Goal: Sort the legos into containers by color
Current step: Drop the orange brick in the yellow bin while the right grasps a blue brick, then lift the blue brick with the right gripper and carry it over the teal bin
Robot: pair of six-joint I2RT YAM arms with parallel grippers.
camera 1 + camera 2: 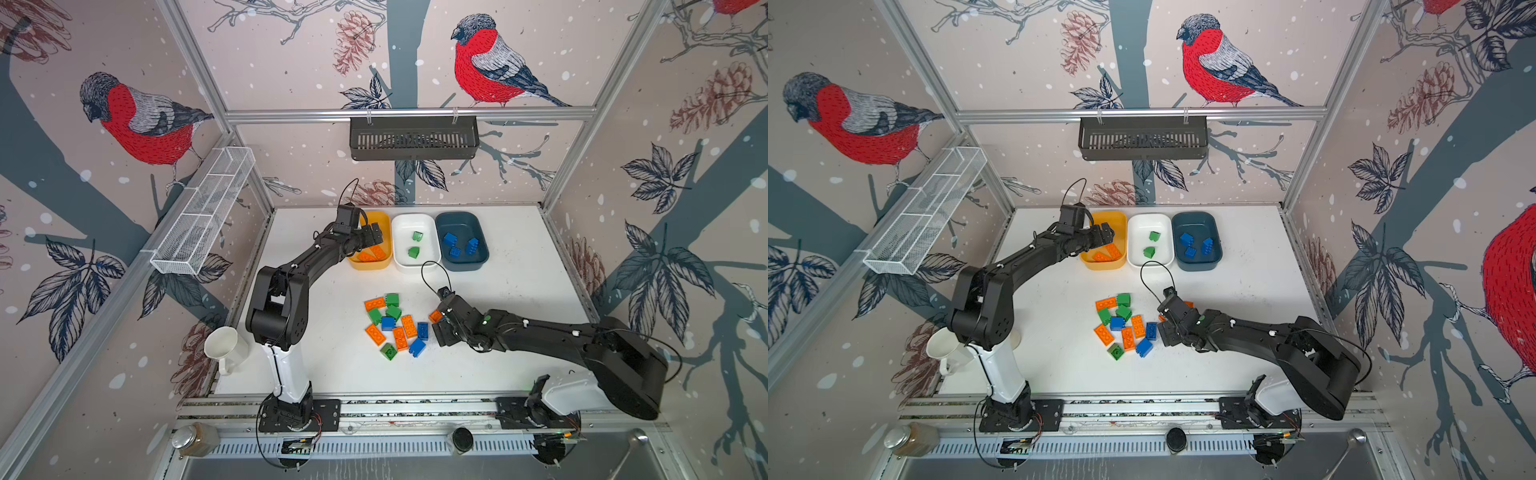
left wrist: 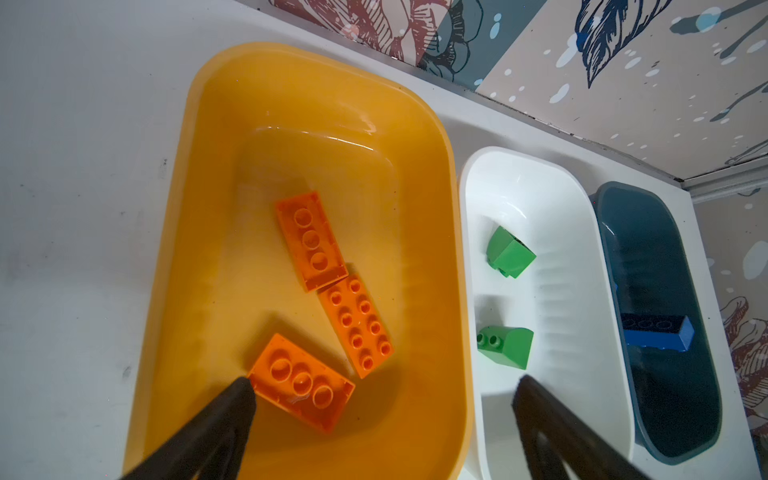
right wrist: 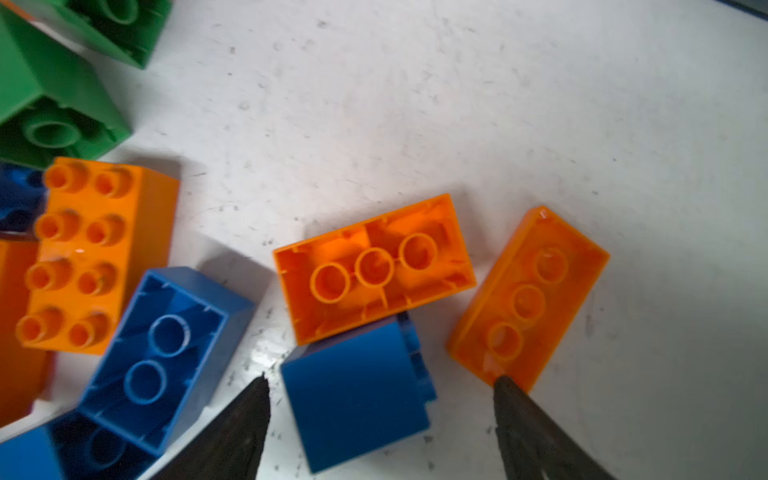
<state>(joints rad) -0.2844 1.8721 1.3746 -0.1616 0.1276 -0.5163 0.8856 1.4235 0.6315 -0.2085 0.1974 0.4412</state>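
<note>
My left gripper (image 1: 372, 235) (image 2: 384, 388) hangs open over the yellow-orange container (image 1: 371, 266) (image 2: 199, 208), with nothing between its fingers. Three orange legos lie in that tub, the nearest (image 2: 301, 382) just below one fingertip. The white container (image 1: 415, 220) holds two green legos (image 2: 509, 251) and the teal container (image 1: 461, 218) holds three blue ones (image 1: 451, 240). A loose pile of orange, green and blue legos (image 1: 395, 326) lies mid-table. My right gripper (image 1: 440, 328) (image 3: 382, 382) is open at the pile's right edge, straddling a blue lego (image 3: 357, 395) with gaps on both sides. Two orange legos (image 3: 374, 266) lie upside down just beyond.
A white mug (image 1: 224, 347) stands beside the left arm's base. A white wire mesh tray (image 1: 203, 216) hangs on the left wall and a black slotted basket (image 1: 413, 137) on the back rail. A glass jar (image 1: 195, 438) sits at the front left.
</note>
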